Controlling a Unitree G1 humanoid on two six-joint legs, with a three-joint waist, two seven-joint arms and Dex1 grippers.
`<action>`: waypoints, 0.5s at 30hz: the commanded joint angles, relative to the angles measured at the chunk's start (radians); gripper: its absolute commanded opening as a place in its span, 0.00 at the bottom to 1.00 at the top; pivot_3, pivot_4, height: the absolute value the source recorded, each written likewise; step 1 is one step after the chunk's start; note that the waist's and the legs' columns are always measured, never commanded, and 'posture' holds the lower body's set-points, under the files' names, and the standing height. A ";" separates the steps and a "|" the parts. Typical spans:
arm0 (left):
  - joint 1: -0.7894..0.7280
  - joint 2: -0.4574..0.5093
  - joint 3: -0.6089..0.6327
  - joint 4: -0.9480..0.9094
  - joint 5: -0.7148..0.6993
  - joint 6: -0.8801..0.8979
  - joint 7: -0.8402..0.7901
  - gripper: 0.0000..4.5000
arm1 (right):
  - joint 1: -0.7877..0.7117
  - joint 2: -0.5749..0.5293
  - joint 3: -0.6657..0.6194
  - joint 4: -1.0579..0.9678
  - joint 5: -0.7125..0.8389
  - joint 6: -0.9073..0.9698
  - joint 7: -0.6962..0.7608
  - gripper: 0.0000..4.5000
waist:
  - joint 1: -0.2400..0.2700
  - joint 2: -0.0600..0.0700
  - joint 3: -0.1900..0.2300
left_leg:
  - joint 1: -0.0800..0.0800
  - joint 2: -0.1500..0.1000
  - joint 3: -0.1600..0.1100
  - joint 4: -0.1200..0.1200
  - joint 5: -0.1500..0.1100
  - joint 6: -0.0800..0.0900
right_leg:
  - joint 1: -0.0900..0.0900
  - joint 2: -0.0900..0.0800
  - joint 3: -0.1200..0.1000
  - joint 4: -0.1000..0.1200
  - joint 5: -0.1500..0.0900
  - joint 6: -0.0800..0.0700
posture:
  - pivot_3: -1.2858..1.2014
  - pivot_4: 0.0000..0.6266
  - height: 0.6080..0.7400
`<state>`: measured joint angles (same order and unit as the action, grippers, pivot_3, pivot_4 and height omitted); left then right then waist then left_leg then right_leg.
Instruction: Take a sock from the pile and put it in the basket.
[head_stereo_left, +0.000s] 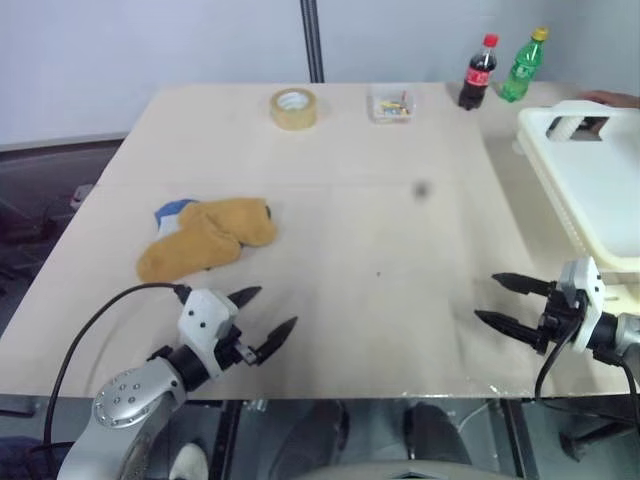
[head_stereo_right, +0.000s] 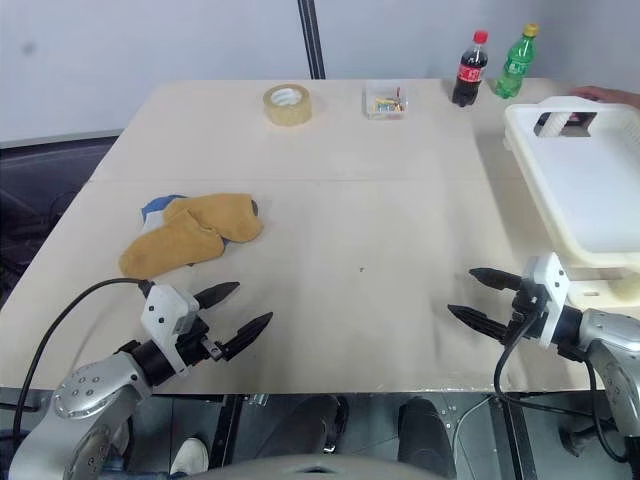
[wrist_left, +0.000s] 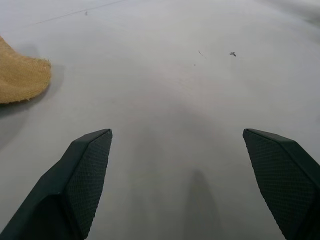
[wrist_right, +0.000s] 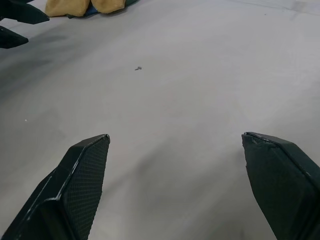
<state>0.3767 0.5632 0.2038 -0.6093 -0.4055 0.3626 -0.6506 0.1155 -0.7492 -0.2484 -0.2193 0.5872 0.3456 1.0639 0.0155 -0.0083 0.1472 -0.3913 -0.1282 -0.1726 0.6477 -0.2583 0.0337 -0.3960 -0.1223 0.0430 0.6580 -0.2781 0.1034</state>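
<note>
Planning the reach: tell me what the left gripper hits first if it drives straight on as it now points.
Probably bare table. The left gripper, open, points across it, with the sock pile off to one side of its line. Depth is uncertain.

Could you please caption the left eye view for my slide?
Both grippers open over the table, sock pile untouched, basket at right.

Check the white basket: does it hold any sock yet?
Empty, as far as visible: the basket's white floor is bare, and the pile lies on the table. Its far-right part is cut off.
</note>
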 joint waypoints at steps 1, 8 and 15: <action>0.007 0.023 0.047 -0.041 -0.025 0.005 -0.008 1.00 | 0.008 -0.013 -0.046 -0.033 0.021 -0.020 0.021 0.98 | 0.000 0.000 0.000 | 0.000 0.000 0.000 0.000 0.000 0.000 | 0.000 0.000 0.000 0.000 0.000 0.000 | 0.52 0.24 1.00; 0.004 0.027 0.084 -0.023 -0.033 0.006 -0.002 1.00 | -0.012 -0.020 -0.063 -0.015 0.021 -0.025 0.027 0.98 | 0.000 0.000 0.000 | 0.000 0.000 0.000 0.000 0.000 0.000 | 0.000 0.000 0.000 0.000 0.000 0.000 | 0.52 0.24 1.00; 0.008 0.014 0.079 -0.021 -0.021 -0.002 0.015 1.00 | -0.034 -0.023 -0.057 -0.009 0.024 -0.015 0.036 0.98 | 0.000 0.000 0.000 | 0.000 0.000 0.000 0.000 0.000 0.000 | 0.000 0.000 0.000 0.000 0.000 0.000 | 0.52 0.24 1.00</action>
<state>0.3780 0.5814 0.2687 -0.6122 -0.4262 0.3726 -0.6445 0.0990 -0.7596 -0.2818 -0.2174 0.5942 0.3378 1.0881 0.0157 -0.0084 0.1475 -0.3914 -0.1281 -0.1726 0.6478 -0.2584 0.0337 -0.3959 -0.1224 0.0428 0.6578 -0.2781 0.1034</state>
